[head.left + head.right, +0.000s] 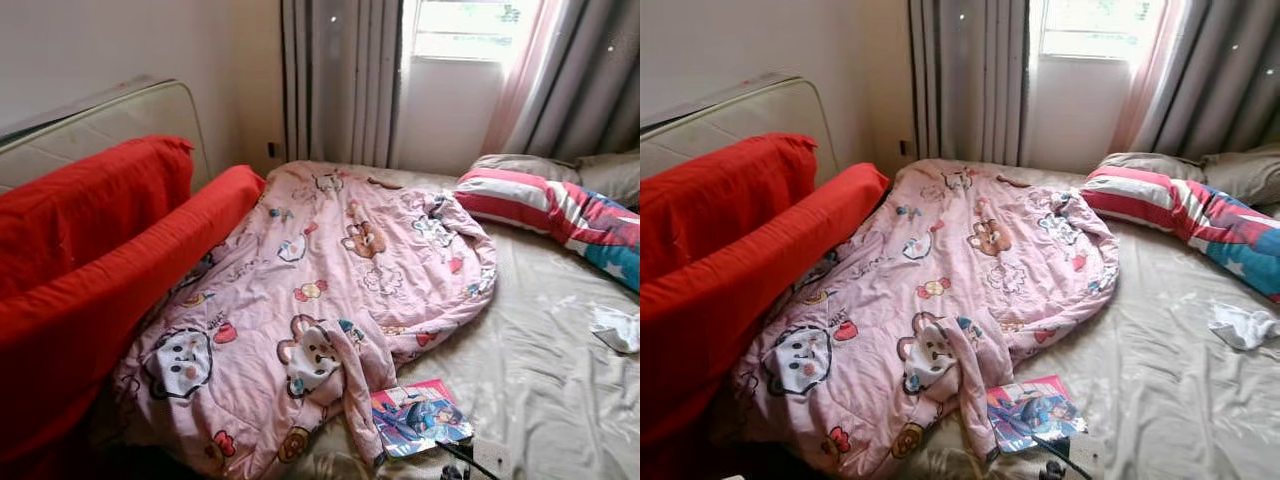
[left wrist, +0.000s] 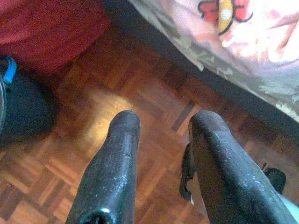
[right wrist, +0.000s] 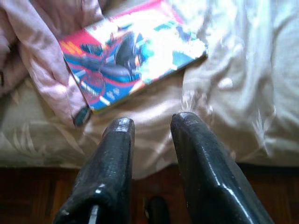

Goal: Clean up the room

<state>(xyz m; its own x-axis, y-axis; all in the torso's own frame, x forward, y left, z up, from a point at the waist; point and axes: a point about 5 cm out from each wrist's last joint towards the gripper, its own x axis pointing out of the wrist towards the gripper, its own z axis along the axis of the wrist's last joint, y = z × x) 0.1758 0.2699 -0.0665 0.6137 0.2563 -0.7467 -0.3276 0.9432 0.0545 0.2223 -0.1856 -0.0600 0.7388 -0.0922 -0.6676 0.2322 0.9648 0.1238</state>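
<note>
Right gripper (image 3: pixel 149 123) is hanging over the near edge of the bed (image 1: pixel 560 380), its two fingers released with a narrow gap and gripping nothing, pointing toward a comic book (image 3: pixel 133 56) lying at about eleven o'clock from the fingertips, against the edge of the pink blanket (image 1: pixel 330 300). Left gripper (image 2: pixel 161 123) is dangling over the wooden floor (image 2: pixel 93 140) beside the bed, likewise parted and unladen

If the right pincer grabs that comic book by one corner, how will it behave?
The comic book looks thin and glossy, so it will probably droop and may slip. The pink quilt only touches one edge, so it may drag. The soft bedsheet would likely give under a push.
</note>
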